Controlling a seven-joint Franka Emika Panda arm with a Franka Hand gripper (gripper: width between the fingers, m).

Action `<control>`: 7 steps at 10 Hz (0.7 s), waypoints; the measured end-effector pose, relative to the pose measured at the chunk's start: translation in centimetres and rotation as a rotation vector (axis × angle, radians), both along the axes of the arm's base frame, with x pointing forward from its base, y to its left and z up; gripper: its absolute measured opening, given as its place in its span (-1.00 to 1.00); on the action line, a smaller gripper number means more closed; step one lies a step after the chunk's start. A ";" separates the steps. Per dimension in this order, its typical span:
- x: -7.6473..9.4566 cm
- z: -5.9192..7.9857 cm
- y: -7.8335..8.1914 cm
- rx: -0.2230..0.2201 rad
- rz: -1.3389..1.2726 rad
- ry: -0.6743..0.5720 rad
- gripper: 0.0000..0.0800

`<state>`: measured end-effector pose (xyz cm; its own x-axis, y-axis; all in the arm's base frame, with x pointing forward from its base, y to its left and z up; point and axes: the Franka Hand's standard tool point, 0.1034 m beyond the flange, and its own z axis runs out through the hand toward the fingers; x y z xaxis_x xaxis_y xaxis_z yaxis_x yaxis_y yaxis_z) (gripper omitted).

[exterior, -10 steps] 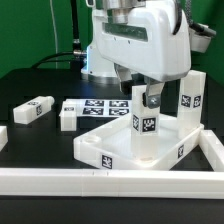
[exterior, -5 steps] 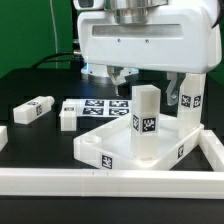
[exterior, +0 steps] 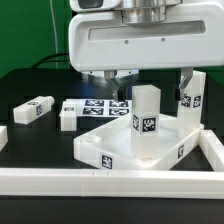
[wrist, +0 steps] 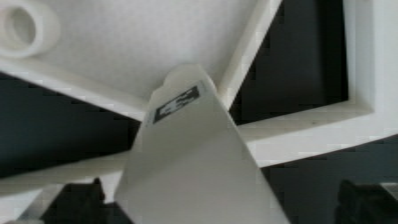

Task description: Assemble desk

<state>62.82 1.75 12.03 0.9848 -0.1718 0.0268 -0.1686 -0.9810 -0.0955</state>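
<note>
My gripper (exterior: 152,84) is wide open and holds nothing. It hangs right over the desk top (exterior: 105,148), above the leg (exterior: 146,140) that stands up in the corner of the desk top nearest the rail (exterior: 110,182). One of my fingers (exterior: 122,82) is on each side of the top end of this leg. Neither one touches it. In the wrist view I look down along the leg, and my dark fingertips (wrist: 68,205) sit apart from it on both sides.

Some things are hard to see. My big white hand fills the top of the exterior view and hides the arm behind it. The standing leg covers part of the desk top behind it. The desk top hides the near edge of the marker board (exterior: 95,107). I cannot tell how deep the leg sits in its corner. The wrist view is blurry, and my fingertips are cut off at its edge.

The desk top is white plastic with a raised rim and a round socket (wrist: 18,30) in a corner. Small black-and-white tags are on its rim and on the leg. A second leg (exterior: 192,105) stands in the corner on the exterior view's right. A loose leg (exterior: 35,110) lies flat on the black table (exterior: 30,85), well apart from the desk top on the exterior view's left.
</note>
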 end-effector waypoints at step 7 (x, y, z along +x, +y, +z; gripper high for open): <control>0.0 -0.2 -0.3 -0.026 0.178 -0.023 -0.29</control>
